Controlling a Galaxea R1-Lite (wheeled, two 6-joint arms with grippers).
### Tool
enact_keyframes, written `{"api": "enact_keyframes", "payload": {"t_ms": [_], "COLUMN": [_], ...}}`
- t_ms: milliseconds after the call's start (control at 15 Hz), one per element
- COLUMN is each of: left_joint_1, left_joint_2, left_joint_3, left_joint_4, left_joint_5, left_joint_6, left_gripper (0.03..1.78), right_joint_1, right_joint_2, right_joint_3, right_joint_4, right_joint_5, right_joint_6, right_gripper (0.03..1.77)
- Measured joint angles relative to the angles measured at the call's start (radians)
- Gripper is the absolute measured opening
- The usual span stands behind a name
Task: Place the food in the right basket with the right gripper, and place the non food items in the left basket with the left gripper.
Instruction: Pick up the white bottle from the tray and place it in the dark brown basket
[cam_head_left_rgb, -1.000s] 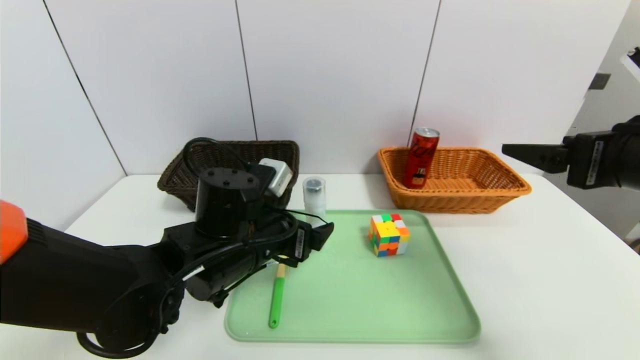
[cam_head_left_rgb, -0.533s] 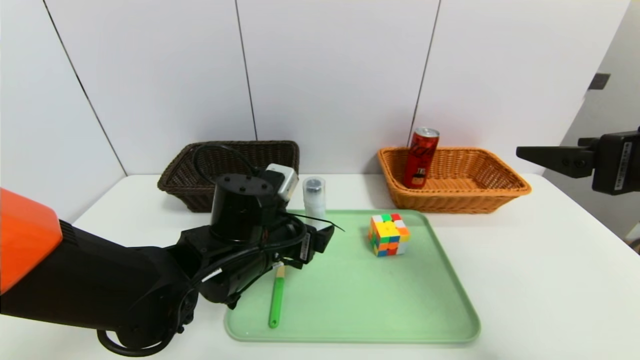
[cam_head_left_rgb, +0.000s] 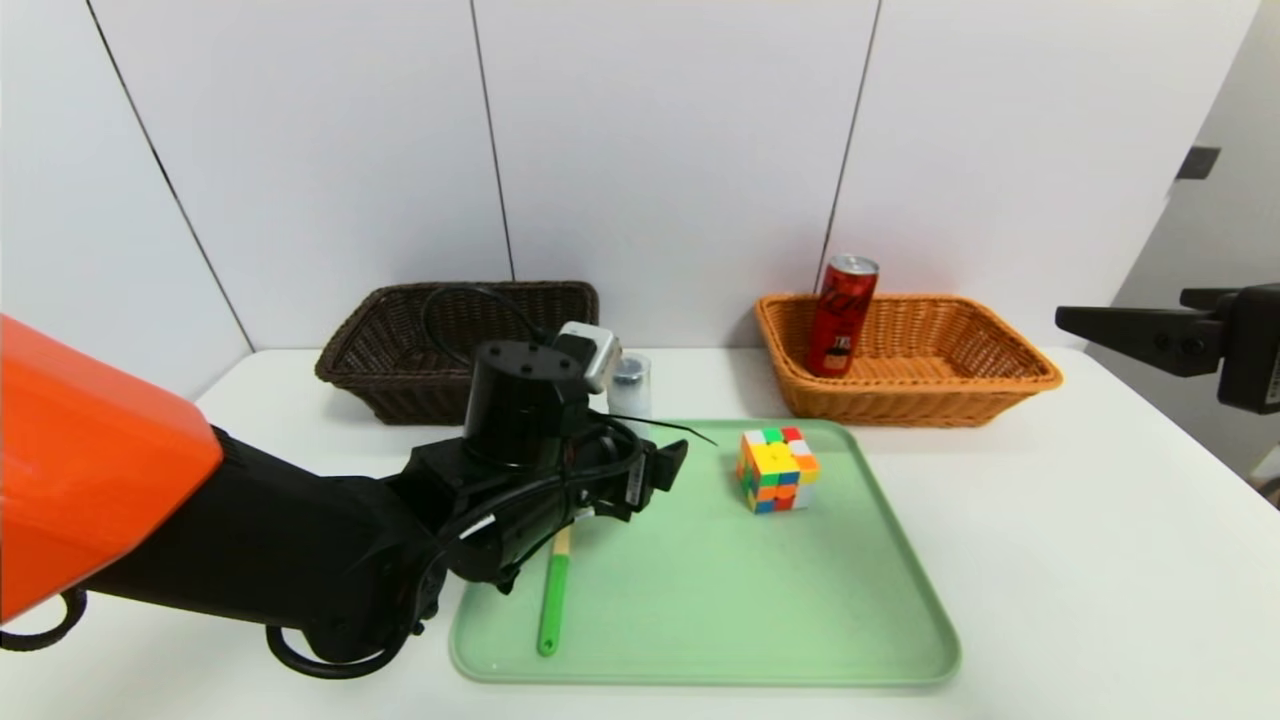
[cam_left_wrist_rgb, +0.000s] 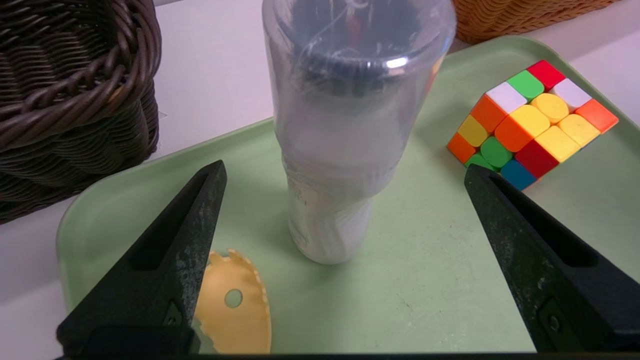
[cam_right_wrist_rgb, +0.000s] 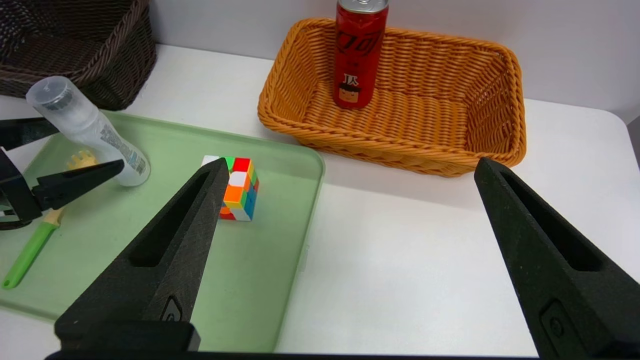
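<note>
The left gripper (cam_left_wrist_rgb: 345, 170) reaches over the tray (cam_head_left_rgb: 780, 610), jaws wide open around the upright bottle (cam_left_wrist_rgb: 335, 150). The right gripper (cam_right_wrist_rgb: 350, 165) hangs beside the right basket (cam_right_wrist_rgb: 400, 145), its jaws open and holding nothing. The can (cam_head_left_rgb: 843, 315) stands in that basket; the cube (cam_head_left_rgb: 777, 470) and spoon (cam_head_left_rgb: 553, 605) lie on the tray.
</note>
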Motion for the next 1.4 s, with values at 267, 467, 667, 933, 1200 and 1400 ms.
{"api": "enact_keyframes", "payload": {"t_ms": [267,467,667,933,1200,1400], "left_joint_1": [0.000,0.001,0.001,0.003,0.004,0.004], "left_joint_2": [0.046,0.070,0.089,0.107,0.114,0.116], "left_joint_3": [-0.017,-0.033,-0.053,-0.070,-0.077,-0.089], "left_joint_4": [-0.032,-0.035,-0.035,-0.036,-0.036,-0.036], "left_joint_5": [-0.002,-0.001,-0.001,0.000,-0.001,0.000], "left_joint_6": [-0.008,-0.011,-0.011,-0.012,-0.012,-0.012], "left_gripper": [1.69,1.69,1.69,1.69,1.69,1.69], "right_joint_1": [-0.002,-0.002,-0.002,-0.002,-0.002,-0.001], "right_joint_2": [-0.019,-0.024,-0.030,-0.039,-0.043,-0.046], "right_joint_3": [0.026,0.034,0.035,0.047,0.054,0.067], "right_joint_4": [-0.001,-0.001,-0.001,-0.001,-0.001,0.000], "right_joint_5": [0.000,-0.001,-0.003,-0.002,-0.001,0.000], "right_joint_6": [-0.001,-0.001,-0.003,-0.005,-0.005,-0.005], "right_gripper": [1.69,1.69,1.69,1.69,1.69,1.69]}}
